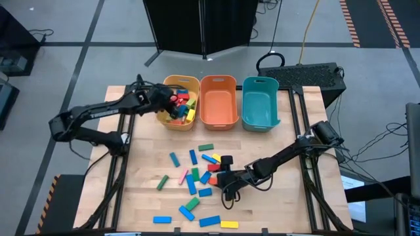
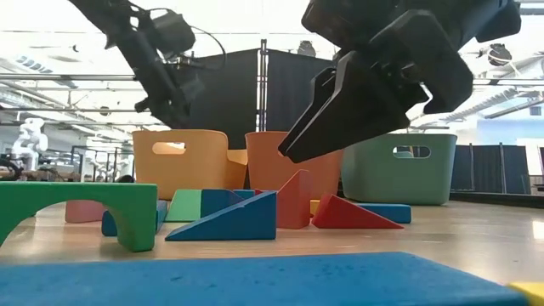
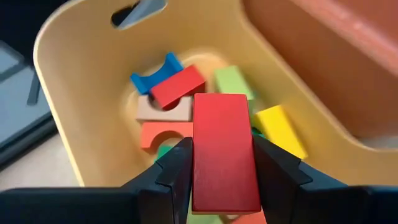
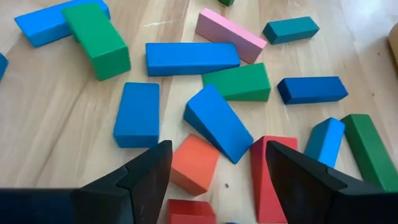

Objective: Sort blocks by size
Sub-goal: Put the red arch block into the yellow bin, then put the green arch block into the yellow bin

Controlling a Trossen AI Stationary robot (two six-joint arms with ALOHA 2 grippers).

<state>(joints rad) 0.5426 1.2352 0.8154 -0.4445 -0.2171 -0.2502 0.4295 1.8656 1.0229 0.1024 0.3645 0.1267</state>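
Your left gripper (image 3: pixel 224 180) clamps a red block (image 3: pixel 224 149) above the yellow bin (image 1: pixel 165 121), while your right gripper (image 4: pixel 217 180) gapes empty, well away from that bin

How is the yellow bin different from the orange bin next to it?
The yellow bin has blocks in it, among them red, blue, green and yellow ones; the orange bin shows none. The left gripper holds a red block over the yellow bin; no gripper is over the orange bin. Both are alike in shape, side by side.

Black curtain (image 2: pixel 255 85), grey floor (image 1: pixel 79 59)
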